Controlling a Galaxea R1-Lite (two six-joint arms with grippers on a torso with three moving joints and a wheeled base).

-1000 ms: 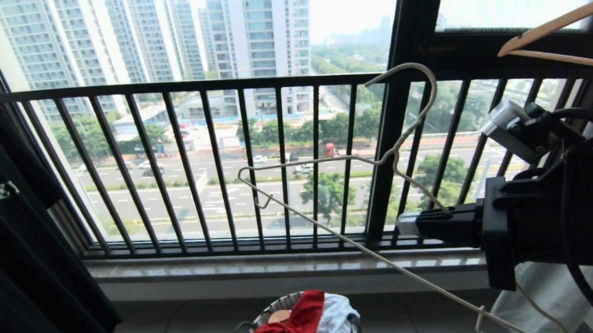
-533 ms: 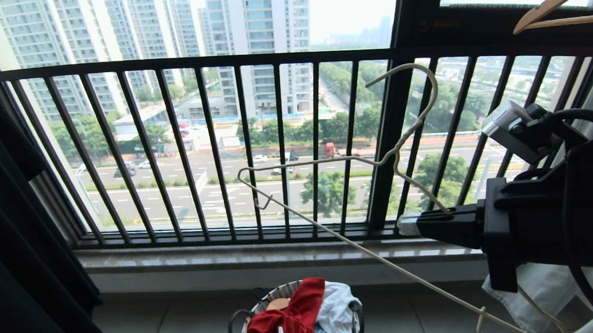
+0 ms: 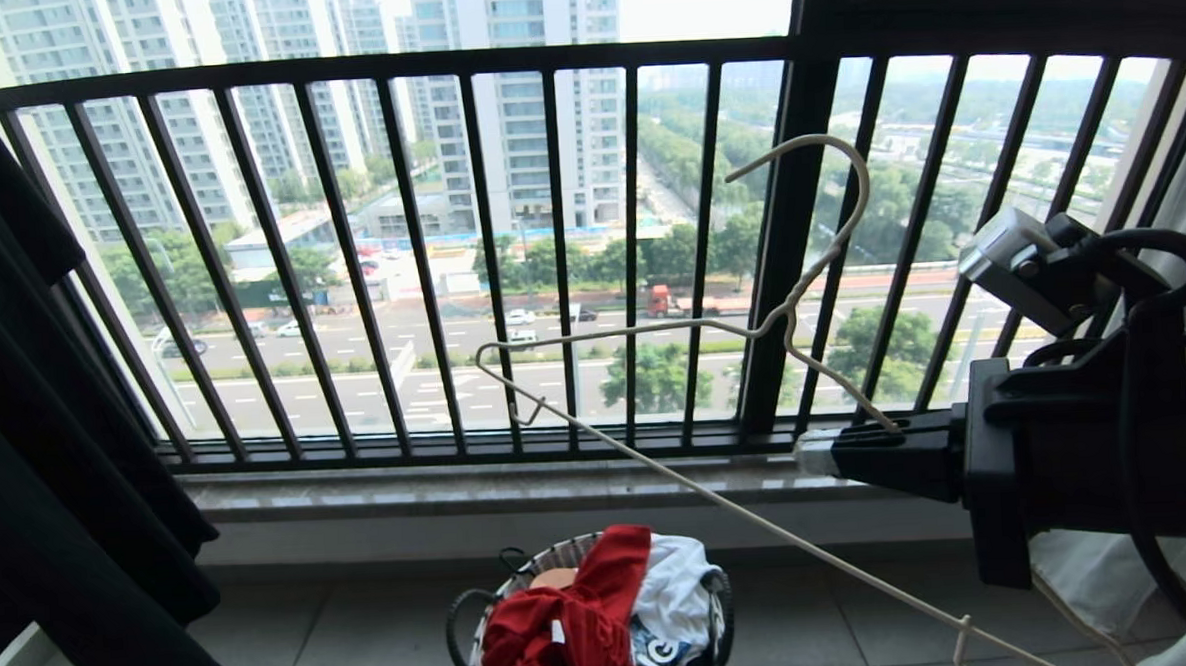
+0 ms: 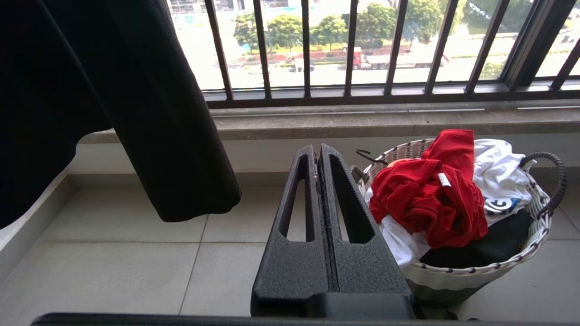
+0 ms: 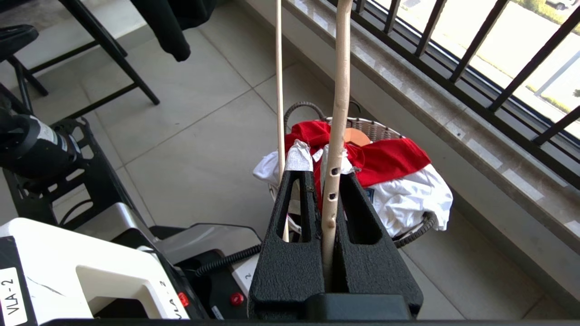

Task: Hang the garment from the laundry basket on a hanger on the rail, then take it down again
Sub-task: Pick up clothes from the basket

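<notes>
Behind the right gripper (image 5: 325, 181), the robot's base (image 5: 90, 267) shows.

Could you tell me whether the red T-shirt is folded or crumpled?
Crumpled: the red T-shirt lies bunched atop the laundry basket.

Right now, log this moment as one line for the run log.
right claw: shut on hanger | left claw: shut, empty | garment: in laundry basket | rail: not in view
</notes>
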